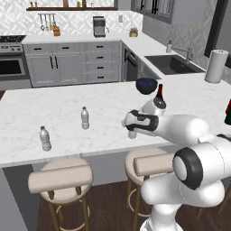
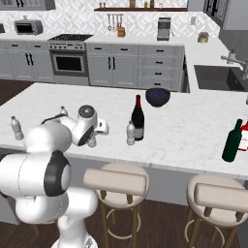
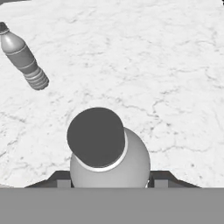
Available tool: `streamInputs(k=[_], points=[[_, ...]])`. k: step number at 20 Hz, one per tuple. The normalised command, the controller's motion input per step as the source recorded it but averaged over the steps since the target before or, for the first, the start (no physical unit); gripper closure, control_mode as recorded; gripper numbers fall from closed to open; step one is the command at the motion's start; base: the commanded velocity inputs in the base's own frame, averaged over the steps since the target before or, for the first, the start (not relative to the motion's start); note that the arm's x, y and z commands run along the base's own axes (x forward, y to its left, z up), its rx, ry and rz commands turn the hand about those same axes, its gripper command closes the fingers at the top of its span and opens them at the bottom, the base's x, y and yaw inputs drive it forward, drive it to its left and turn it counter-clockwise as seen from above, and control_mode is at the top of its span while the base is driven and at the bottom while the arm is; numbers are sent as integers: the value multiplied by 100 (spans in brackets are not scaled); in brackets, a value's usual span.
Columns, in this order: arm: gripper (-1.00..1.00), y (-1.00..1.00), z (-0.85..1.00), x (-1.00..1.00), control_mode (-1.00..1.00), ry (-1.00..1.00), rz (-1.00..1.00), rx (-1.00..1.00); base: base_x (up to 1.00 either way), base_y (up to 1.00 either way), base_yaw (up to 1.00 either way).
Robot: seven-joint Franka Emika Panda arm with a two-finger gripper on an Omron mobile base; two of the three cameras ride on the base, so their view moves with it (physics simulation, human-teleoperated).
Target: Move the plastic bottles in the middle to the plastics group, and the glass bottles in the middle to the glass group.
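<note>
Clearly the gripper [image 3: 107,183] has its jaws closed on a plastic bottle [image 3: 109,153] just under its cap, above the marble counter [image 3: 175,65], and this light, thin-walled bottle seems easy to squeeze, so a gentle hold is wise.

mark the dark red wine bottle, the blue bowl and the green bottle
dark red wine bottle [image 2: 138,120]: right base view, on its body.
blue bowl [image 2: 157,96]: right base view, on its side wall.
green bottle [image 2: 232,143]: right base view, on its body.
</note>
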Motion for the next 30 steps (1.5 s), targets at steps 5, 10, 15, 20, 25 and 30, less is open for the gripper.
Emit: streamInputs(k=[5,10,15,20,25,30], points=[[100,94,6,18,-100,0,9,3,0,0,0],[100,89,0,0,-100,-1,20,8,0,0,0],[100,91,3,4,-100,0,14,10,0,0,0],[100,90,3,8,-100,-1,4,3,0,0,0],[100,78,-6,17,-100,-13,0,0,0,0,0],[100,50,-4,24,-100,-7,0,0,0,0,0]])
